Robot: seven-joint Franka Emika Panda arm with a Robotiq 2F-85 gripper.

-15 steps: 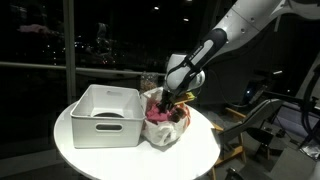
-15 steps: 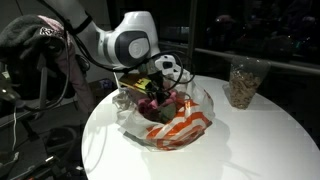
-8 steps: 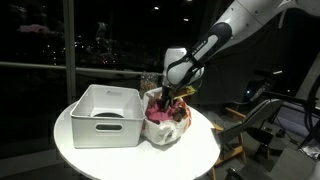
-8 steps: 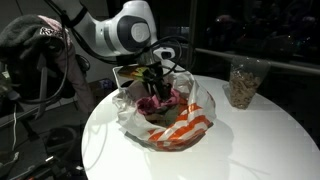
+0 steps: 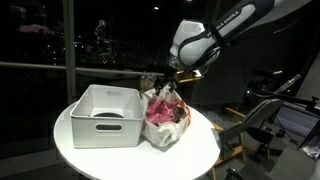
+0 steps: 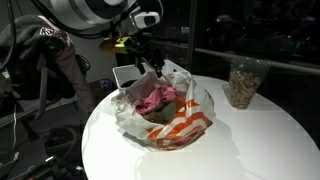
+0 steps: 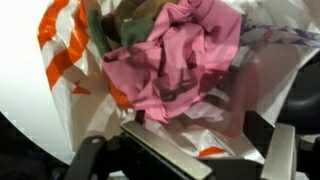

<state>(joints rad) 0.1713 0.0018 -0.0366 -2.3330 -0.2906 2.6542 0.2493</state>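
Observation:
A clear plastic bag with orange and white stripes (image 5: 168, 125) (image 6: 178, 126) (image 7: 58, 48) stands open on the round white table (image 5: 200, 152) (image 6: 255, 140). A crumpled pink cloth (image 5: 157, 113) (image 6: 155, 98) (image 7: 178, 55) lies inside it, with a greenish cloth beside it in the wrist view. My gripper (image 5: 163, 82) (image 6: 150, 63) (image 7: 197, 121) hangs above the bag's mouth, clear of the cloth. Its jaws stand wide apart and nothing is between them; both dark fingertips (image 7: 256, 126) frame the bag's plastic below.
A white rectangular bin (image 5: 105, 112) sits on the table right next to the bag. A clear jar of brownish contents (image 6: 243, 82) stands at the table's far side. Dark windows and other equipment surround the table.
The gripper was down in the bag, shut on the cloth. It has risen above the bag and opened, and the pink cloth stays in the bag.

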